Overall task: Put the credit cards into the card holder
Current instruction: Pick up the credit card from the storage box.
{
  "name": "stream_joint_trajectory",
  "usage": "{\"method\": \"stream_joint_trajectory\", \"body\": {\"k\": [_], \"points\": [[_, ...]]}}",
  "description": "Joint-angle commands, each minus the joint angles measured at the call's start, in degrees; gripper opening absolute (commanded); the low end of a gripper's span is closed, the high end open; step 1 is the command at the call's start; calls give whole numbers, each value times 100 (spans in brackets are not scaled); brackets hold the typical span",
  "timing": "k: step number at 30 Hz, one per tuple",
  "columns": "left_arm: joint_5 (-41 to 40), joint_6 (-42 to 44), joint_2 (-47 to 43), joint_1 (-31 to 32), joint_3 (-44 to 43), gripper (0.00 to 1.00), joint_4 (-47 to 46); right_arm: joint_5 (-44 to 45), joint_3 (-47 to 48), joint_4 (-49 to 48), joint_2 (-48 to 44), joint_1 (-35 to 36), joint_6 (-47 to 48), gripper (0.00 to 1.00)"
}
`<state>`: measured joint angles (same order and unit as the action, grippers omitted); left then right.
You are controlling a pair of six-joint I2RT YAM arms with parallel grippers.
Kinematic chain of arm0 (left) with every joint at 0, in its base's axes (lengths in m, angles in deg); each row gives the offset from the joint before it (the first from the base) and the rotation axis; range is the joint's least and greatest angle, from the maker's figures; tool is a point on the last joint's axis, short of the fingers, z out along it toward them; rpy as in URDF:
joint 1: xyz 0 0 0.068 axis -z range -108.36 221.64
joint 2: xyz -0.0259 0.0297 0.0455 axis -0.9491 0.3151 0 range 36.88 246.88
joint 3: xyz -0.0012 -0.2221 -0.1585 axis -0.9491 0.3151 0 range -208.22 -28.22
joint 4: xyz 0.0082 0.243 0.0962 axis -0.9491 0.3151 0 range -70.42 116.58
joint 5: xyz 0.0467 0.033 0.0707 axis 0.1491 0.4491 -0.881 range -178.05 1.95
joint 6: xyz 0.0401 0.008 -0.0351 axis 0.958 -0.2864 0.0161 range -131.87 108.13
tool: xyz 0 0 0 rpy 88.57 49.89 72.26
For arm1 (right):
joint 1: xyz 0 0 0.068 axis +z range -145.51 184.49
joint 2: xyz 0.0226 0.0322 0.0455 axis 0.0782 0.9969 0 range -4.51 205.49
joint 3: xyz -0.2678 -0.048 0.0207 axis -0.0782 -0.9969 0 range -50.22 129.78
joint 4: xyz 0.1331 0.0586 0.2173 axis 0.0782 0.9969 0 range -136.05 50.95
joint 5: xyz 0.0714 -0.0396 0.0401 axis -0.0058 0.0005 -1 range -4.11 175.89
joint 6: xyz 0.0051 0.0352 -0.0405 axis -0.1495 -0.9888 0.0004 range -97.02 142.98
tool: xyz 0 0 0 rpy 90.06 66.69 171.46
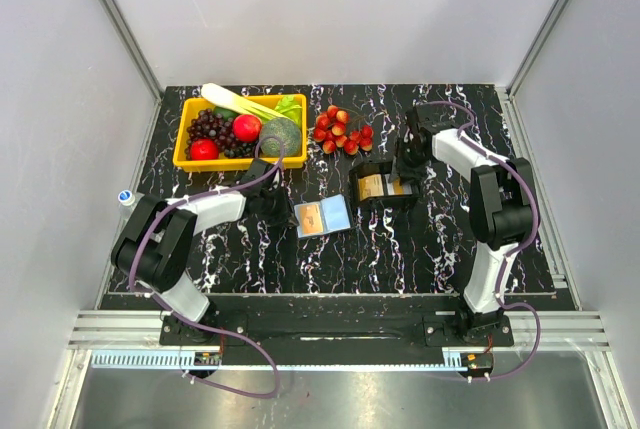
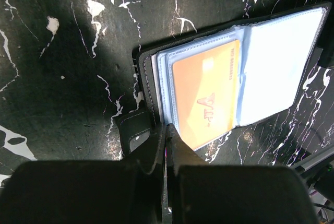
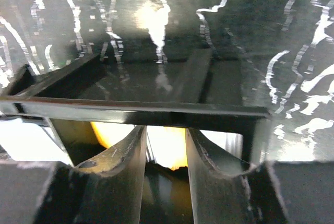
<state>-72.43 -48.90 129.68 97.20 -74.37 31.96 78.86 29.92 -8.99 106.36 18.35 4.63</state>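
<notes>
1. The black table (image 1: 400, 259), veined white like marble, fills a bay of pale grey walls (image 1: 60, 69) edged with aluminium rails.
2. The left claw (image 2: 166, 130) is clenched shut, its tips at the near edge of the open card holder (image 2: 276, 62). One orange card (image 2: 206, 98) sits sleeved just beyond.
3. The right claw (image 3: 166, 132) stands parted inside the black tray (image 3: 135, 109), with the credit cards (image 3: 112, 134) just behind its fingers.

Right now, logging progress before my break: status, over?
Left end effector shut at holder edge. Right end effector open at tray, above cards. One card in holder, other page bare.
</notes>
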Motion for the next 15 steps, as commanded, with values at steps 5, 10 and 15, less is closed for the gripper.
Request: {"method": "stream_joint_trajectory", "body": {"k": [5, 10, 15], "points": [[108, 109, 125, 10, -219, 0, -69, -1362, 239, -603, -83, 46, -345, 39], [108, 100, 134, 10, -228, 0, -87, -1512, 353, -621, -4, 116, -380, 39], [117, 126, 116, 10, -245, 0, -52, -540, 336, -410, -47, 221, -389, 41]]}}
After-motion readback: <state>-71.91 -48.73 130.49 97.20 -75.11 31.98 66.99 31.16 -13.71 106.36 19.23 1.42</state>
